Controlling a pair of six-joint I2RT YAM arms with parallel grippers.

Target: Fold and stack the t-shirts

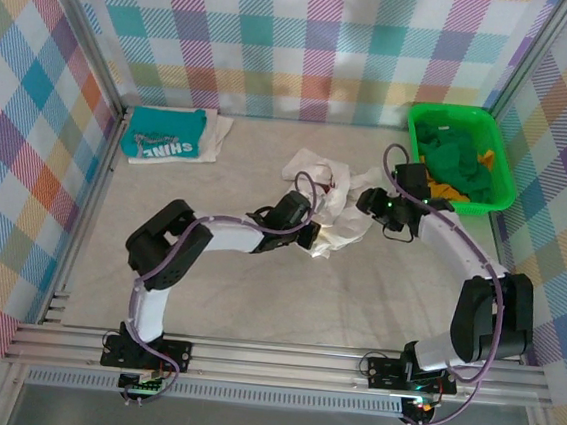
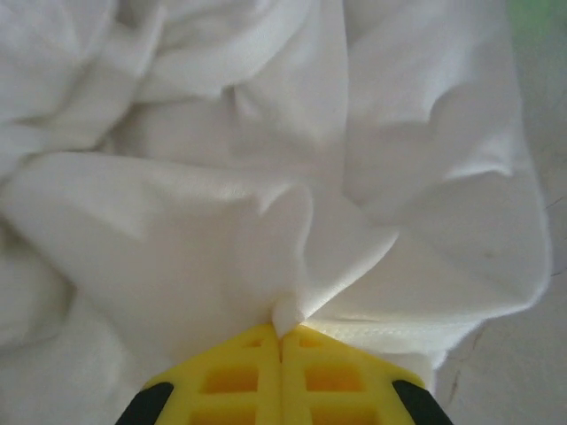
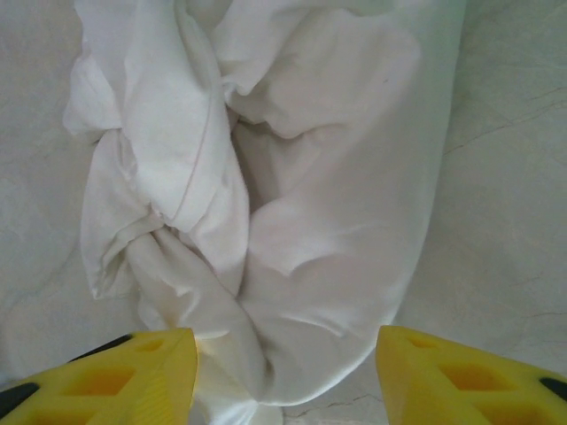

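A crumpled white t-shirt lies in a heap at the middle of the table. My left gripper sits at its near left edge. In the left wrist view the yellow jaws of that gripper are pressed together with a small fold of the white t-shirt pinched between them. My right gripper hovers at the heap's right side. It stands open in the right wrist view, its fingers straddling the rounded end of the white t-shirt. A folded teal t-shirt with white lettering rests at the back left.
A green basket holding green and yellow cloth stands at the back right, close behind the right arm. Checked walls enclose the table on three sides. Bare table surface lies in front of the heap.
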